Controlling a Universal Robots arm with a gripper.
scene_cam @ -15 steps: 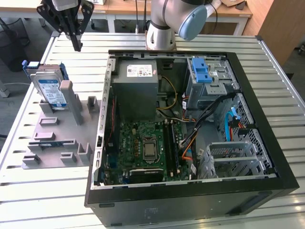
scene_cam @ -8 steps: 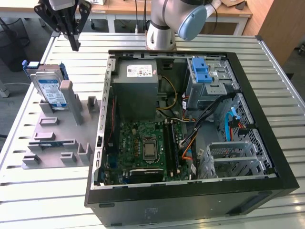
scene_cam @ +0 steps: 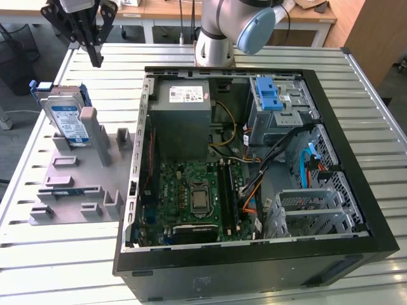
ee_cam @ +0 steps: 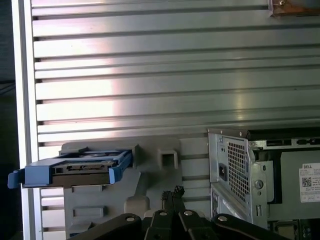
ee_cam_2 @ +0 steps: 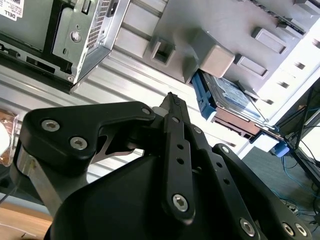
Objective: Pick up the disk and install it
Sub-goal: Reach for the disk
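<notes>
— Pose of the gripper (scene_cam: 96,60)?

— Hangs point-down from the arm (scene_cam: 219,32), over the far corner of the slatted table (scene_cam: 38,267) at the exterior view's left. Sits beyond the grey holder (scene_cam: 76,178), apart from everything beneath.

— Edges and room, front to back?

— Nearest, the black rim of the open computer case (scene_cam: 254,260), lying on its side, a silver drive cage (scene_cam: 311,210) just inside. Deeper in, the blue latch piece (scene_cam: 268,95) and the grey power-supply box (scene_cam: 184,108) by the far wall. Just beside the case, at the exterior view's left, the holder with its upright posts. Bare slats around and beyond it.

— And the disk (scene_cam: 67,117)?

— Stands on edge at the holder's far end, leaning on a post, blue frame around it, label facing the exterior camera. In the first wrist view, lies edge-on, open air between disk (ee_cam: 75,167) and gripper (ee_cam: 172,191).

— Fingers?

— Pressed together tip to tip in both wrist views. Gripping nothing, touching nothing.
</notes>
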